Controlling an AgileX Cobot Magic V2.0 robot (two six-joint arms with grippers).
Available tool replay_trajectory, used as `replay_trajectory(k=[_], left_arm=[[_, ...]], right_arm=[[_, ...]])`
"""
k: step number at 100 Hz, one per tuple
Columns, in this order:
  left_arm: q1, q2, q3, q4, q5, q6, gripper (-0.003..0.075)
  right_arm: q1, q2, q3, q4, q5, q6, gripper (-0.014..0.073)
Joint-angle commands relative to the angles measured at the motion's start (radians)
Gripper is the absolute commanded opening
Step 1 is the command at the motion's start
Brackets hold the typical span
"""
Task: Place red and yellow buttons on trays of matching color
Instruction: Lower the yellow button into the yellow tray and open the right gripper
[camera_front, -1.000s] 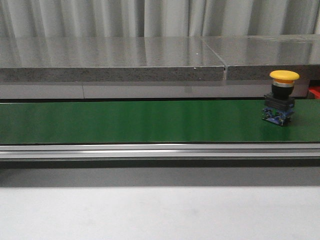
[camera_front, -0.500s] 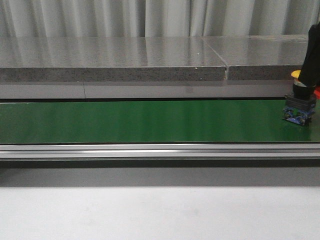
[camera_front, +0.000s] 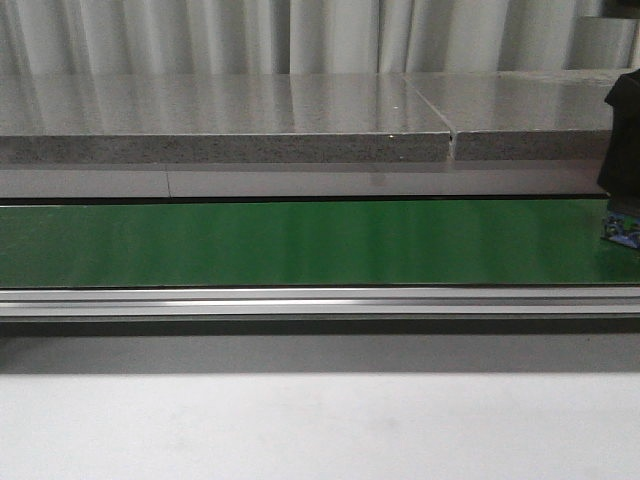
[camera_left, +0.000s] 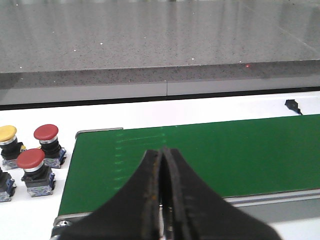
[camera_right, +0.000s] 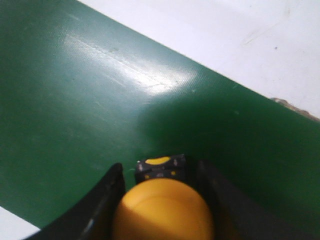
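Observation:
A yellow button (camera_right: 163, 210) with a black and blue base stands on the green belt (camera_right: 75, 115). My right gripper (camera_right: 161, 167) is closing, one finger on each side of the button, with a gap to its base. In the front view only the blue base (camera_front: 622, 230) shows at the far right edge, under the dark right gripper (camera_front: 622, 150). My left gripper (camera_left: 162, 152) is shut with nothing in it, above the belt's end (camera_left: 225, 150). Two red buttons (camera_left: 46, 132) (camera_left: 31, 158) and another yellow button (camera_left: 7, 133) stand on the white table beside the belt. The trays are out of view.
A grey stone ledge (camera_front: 220, 110) runs behind the belt, with a curtain behind it. A metal rail (camera_front: 300, 300) lines the belt's near side, and white tabletop (camera_front: 300, 430) lies in front. A small black mark (camera_left: 293, 104) sits on the white strip beyond the belt.
The yellow button has travelled right along the belt to the frame edge. My right gripper has come in from the right and now covers the button's cap.

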Motion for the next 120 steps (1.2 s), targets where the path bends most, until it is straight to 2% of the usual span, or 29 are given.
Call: replay_trajectory(k=[1, 9, 34, 46, 64, 79, 88, 105, 120], left_arm=[[-0.006, 0.006, -0.028, -0.008, -0.077, -0.005, -0.0019], [-0.006, 0.006, -0.028, -0.008, -0.077, -0.005, -0.0019], [-0.006, 0.006, -0.028, -0.008, -0.077, -0.005, -0.0019], [-0.006, 0.006, -0.028, -0.008, -0.077, -0.005, -0.0019], [-0.006, 0.006, -0.028, -0.008, -0.077, -0.005, -0.0019], [-0.006, 0.006, -0.028, -0.008, -0.077, -0.005, -0.0019], [-0.006, 0.006, -0.028, -0.008, -0.077, -0.005, -0.0019], [-0.006, 0.006, -0.028, -0.008, -0.077, -0.005, -0.0019], [-0.006, 0.006, -0.028, -0.008, -0.077, -0.005, -0.0019]], right_arm=[[0.002, -0.039, -0.029, 0.021, -0.005, 0.0, 0.0103], [-0.003, -0.05, -0.029, 0.02, 0.014, 0.035, 0.0045], [-0.102, -0.186, -0.03, -0.051, 0.053, 0.194, 0.0043], [-0.2, -0.269, -0.03, -0.073, 0.051, 0.249, 0.0043], [-0.41, -0.336, -0.03, -0.09, 0.024, 0.317, 0.0043], [-0.571, -0.333, -0.026, -0.09, -0.05, 0.393, 0.0043], [-0.63, -0.318, -0.023, -0.09, -0.108, 0.424, 0.0043], [-0.679, -0.273, -0.023, -0.09, -0.234, 0.444, 0.0043], [-0.711, -0.202, -0.023, -0.095, -0.244, 0.444, 0.0043]])
